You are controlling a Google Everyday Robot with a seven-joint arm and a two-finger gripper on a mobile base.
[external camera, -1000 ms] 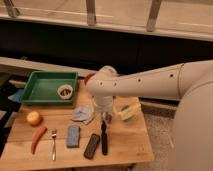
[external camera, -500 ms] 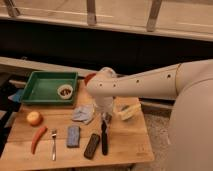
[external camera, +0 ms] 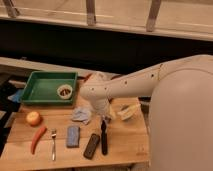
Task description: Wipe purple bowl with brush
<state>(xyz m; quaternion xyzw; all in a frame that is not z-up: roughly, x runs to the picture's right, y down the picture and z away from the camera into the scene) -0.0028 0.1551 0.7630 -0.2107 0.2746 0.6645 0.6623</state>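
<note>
Gripper (external camera: pixel 103 119) hung wide and empty, with the brush (external camera: pixel 104 139) lying on the table (external camera: pixel 131 146) just below it — not yet grasped. I couldn't spot the purple bowl — perhaps behind the arm (external camera: pixel 135 85). Pickup and wiping remained.

Green tray (external camera: pixel 31 98); light wood table (external camera: pixel 125 144); black brush (external camera: pixel 104 141) beneath the cream end effector (external camera: pixel 103 118) at table centre; orange fruit (external camera: pixel 33 118); red pepper (external camera: pixel 37 138); blue sponge (external camera: pixel 73 136); black block (external camera: pixel 91 146).
</note>
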